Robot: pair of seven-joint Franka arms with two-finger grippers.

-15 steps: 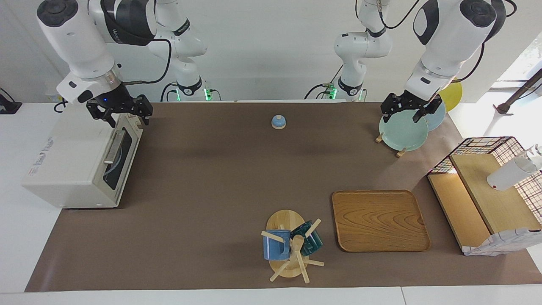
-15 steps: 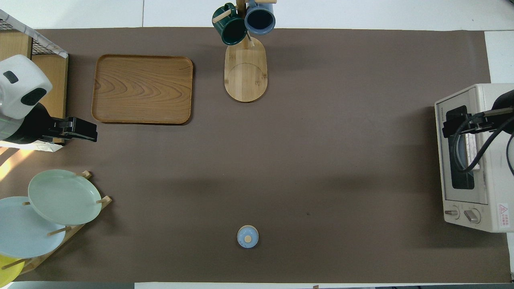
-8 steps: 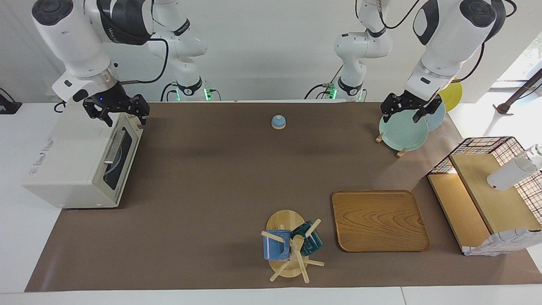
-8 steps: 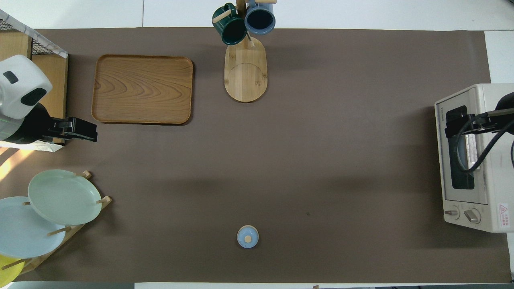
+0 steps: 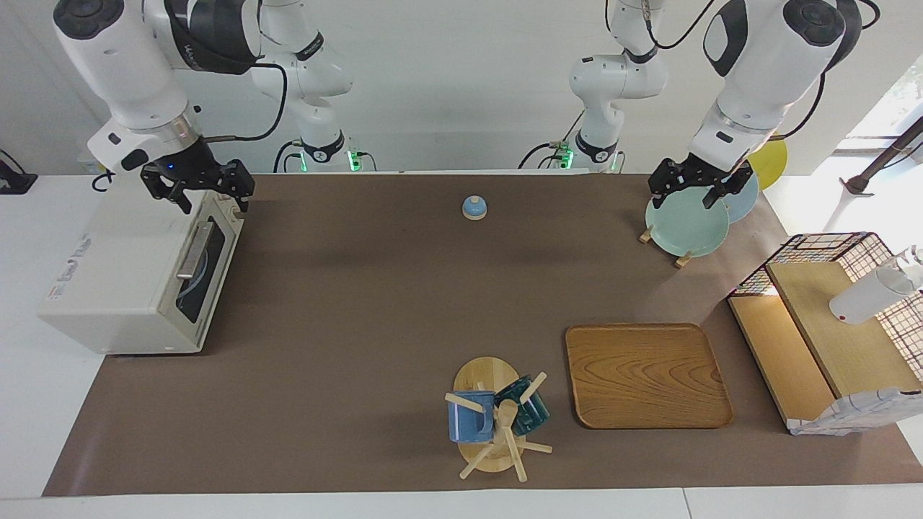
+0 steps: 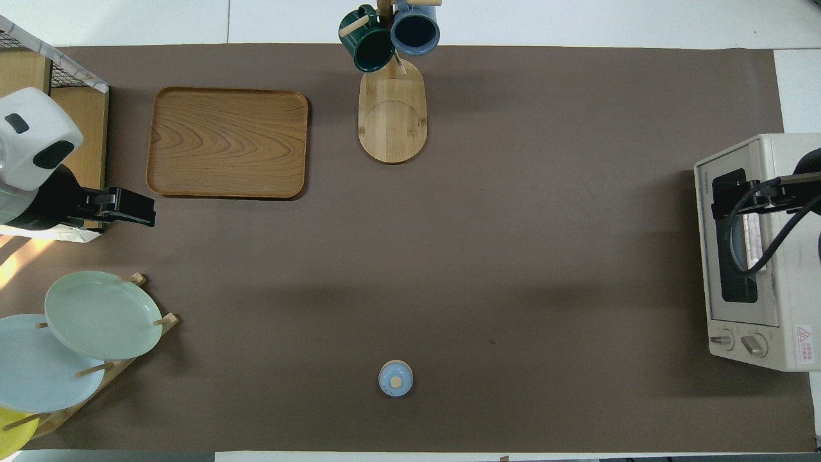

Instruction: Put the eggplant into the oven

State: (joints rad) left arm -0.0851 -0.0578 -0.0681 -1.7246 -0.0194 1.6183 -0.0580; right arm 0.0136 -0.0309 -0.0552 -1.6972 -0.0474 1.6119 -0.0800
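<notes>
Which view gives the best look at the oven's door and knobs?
The overhead view: the oven faces up toward it, showing the glass door and both knobs, though the right gripper overlaps the door. The facing view shows the oven slantwise, door narrow, knobs hidden.

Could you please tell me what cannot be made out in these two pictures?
- Eggplant: seen in neither view; the oven has its door shut, and its dark glass hides most of the inside.
- Yellow plate: cut off by the overhead view's edge; half hidden by the left arm in the facing view.
- Right gripper: partly outside the overhead view.
</notes>
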